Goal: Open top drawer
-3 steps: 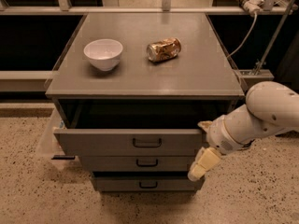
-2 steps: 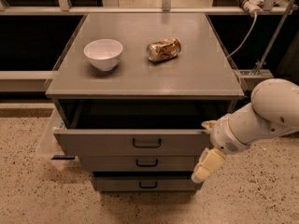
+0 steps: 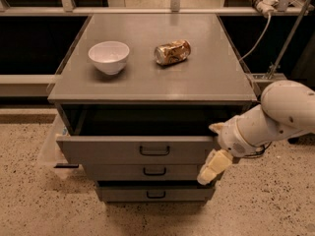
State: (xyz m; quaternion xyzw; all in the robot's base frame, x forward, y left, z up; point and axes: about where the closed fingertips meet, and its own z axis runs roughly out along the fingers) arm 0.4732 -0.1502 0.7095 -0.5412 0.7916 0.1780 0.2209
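Note:
The top drawer (image 3: 113,151) is the widest of three grey drawers in a grey cabinet. It stands pulled out, with its dark inside showing under the cabinet top. Its small black loop handle (image 3: 154,151) sits at the centre of the front. My gripper (image 3: 213,149) is at the right end of the drawer front, well right of the handle. Its cream fingers are spread, one finger (image 3: 215,128) by the drawer's top right corner and the other lower down, and they hold nothing.
A white bowl (image 3: 109,56) and a crushed can (image 3: 173,52) lie on the cabinet top (image 3: 206,77). Two narrower drawers (image 3: 155,171) sit shut below. A cable (image 3: 256,38) hangs at the back right. Speckled floor (image 3: 39,205) surrounds the cabinet.
The gripper and arm have shifted only slightly near the drawer's right end. The top drawer stays pulled out by the same amount.

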